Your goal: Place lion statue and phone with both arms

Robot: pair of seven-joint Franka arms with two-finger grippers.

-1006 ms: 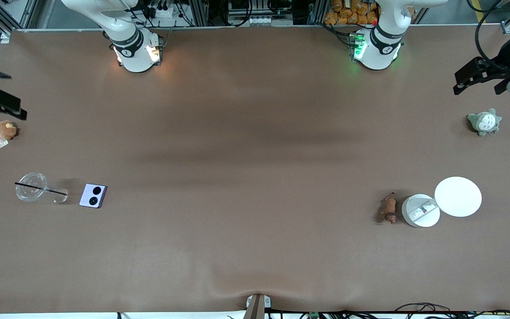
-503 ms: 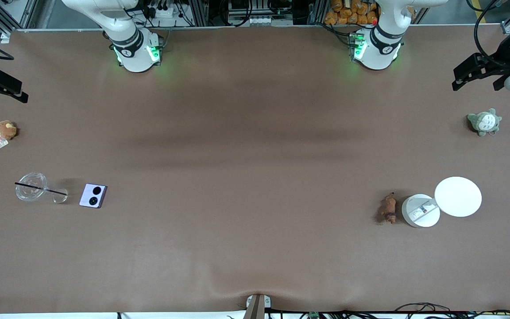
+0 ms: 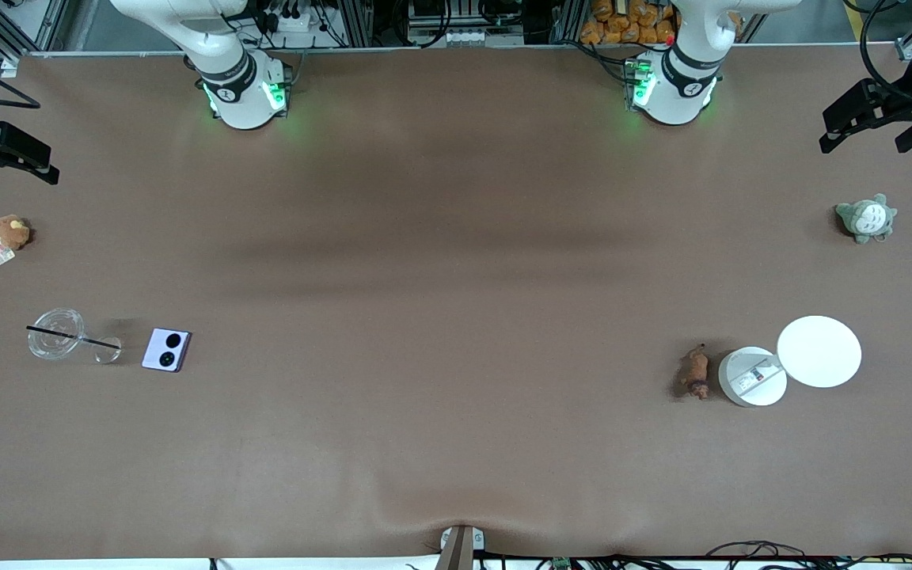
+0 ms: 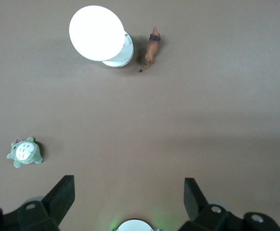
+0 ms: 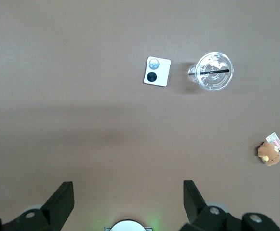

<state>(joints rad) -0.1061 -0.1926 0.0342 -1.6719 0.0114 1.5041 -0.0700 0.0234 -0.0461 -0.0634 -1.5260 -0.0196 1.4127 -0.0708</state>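
The lion statue [image 3: 695, 374], a tiny orange-brown figurine, lies on the table toward the left arm's end, beside a round white container [image 3: 752, 377]. It also shows in the left wrist view [image 4: 152, 48]. The phone [image 3: 166, 349], pale lilac with two black rings, lies toward the right arm's end beside a clear cup [image 3: 55, 334]. It also shows in the right wrist view [image 5: 157, 71]. My left gripper [image 3: 864, 141] hangs open and empty high over the table's end, as the left wrist view [image 4: 129, 195] shows. My right gripper [image 3: 9, 170] is open and empty over the other end, as the right wrist view [image 5: 128, 195] shows.
A white disc [image 3: 818, 351] leans on the white container. A grey-and-white plush [image 3: 866, 218] sits under the left gripper's area. A brown plush with a tag [image 3: 9, 233] sits near the right gripper. The cup holds a black straw.
The right gripper has moved toward the robots' edge of the table, away from the brown plush. The right arm's base light turned from white to green. The objects have not moved.
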